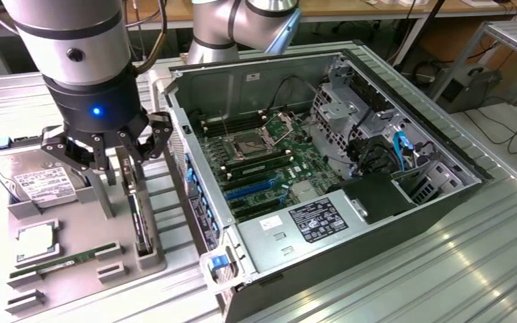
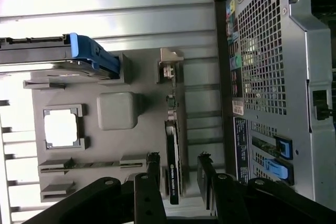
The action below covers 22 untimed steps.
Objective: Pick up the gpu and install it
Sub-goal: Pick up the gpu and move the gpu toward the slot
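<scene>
We see the end effector with its two fingers spread wide, holding nothing, one finger on each side of the gpu. The gpu stands on edge in a slot of a grey holder on the ribbed metal tabletop, just beside the open computer case.

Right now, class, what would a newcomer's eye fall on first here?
The open PC case dominates the exterior view's centre and right, its green motherboard exposed. At that view's left the end effector hangs open astride the gpu, which stands on edge in a grey tray.
</scene>
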Each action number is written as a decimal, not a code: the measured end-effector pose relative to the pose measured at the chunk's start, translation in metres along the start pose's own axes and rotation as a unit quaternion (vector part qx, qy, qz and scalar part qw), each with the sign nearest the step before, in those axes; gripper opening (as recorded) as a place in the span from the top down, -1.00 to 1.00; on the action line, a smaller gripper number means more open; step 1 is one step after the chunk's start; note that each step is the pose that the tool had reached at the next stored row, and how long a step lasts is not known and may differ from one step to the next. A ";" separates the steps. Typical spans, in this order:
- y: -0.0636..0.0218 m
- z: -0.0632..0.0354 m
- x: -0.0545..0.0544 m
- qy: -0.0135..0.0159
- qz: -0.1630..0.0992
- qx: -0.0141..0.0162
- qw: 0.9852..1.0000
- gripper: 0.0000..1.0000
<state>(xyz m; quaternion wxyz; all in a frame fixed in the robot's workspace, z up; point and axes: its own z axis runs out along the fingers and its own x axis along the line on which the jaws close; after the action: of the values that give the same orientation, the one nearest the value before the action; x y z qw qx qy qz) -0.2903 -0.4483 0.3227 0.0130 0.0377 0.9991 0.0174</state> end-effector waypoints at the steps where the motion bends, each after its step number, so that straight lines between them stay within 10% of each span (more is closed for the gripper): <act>1: -0.0001 0.0018 0.000 0.000 0.000 0.000 1.000 0.16; 22: -0.0033 0.0464 0.002 0.000 0.000 0.000 1.000 0.16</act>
<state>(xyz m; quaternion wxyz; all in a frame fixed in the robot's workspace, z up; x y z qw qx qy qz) -0.2915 -0.4499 0.2762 0.0130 0.0377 0.9991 0.0175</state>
